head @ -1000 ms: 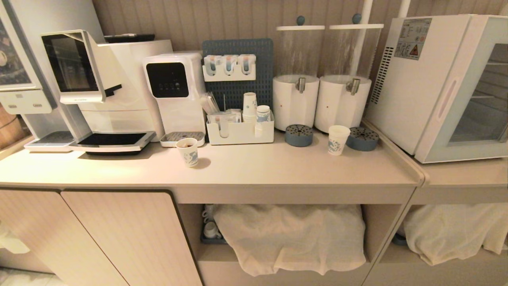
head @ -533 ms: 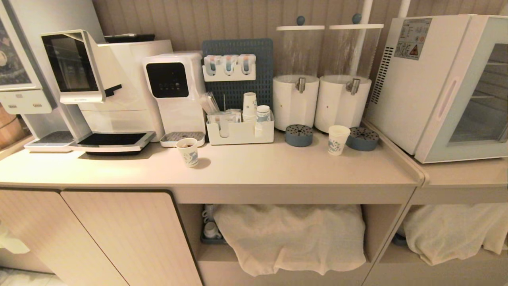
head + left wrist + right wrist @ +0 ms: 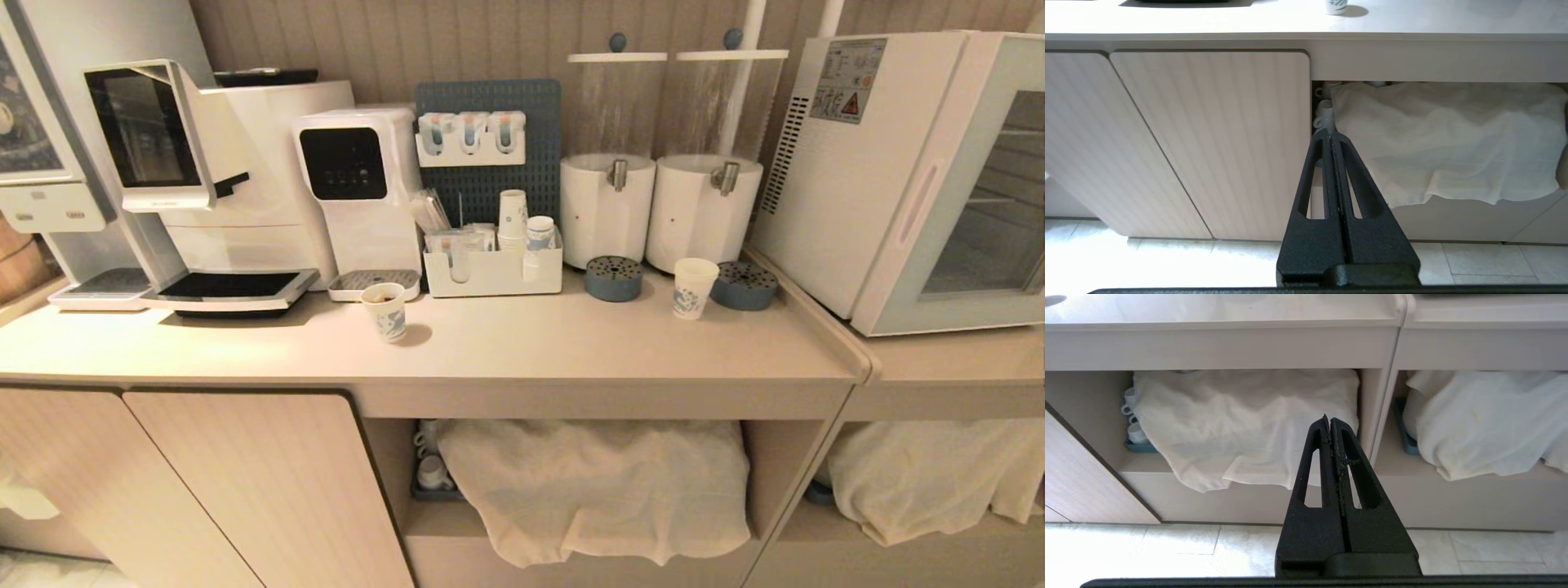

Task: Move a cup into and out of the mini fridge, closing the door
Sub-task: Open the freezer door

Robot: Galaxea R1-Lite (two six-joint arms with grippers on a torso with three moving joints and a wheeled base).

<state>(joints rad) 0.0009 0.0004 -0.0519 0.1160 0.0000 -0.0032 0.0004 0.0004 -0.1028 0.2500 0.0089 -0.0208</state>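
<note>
both pincers hang below the table (image 3: 571, 343) edge, facing the cabinet front, out of the head view. the fridge (image 3: 906, 171) stands up and to the right of them, door (image 3: 971, 196) shut, its right side cut off. two coffee machines sit up to the left, two dispensers between. two cloths cover the lower shelves straight ahead. the cup (image 3: 694, 287) stands on the table above, between two blue drip trays. left pincer (image 3: 1331, 132) and right pincer (image 3: 1329, 418) are clenched, empty.
</note>
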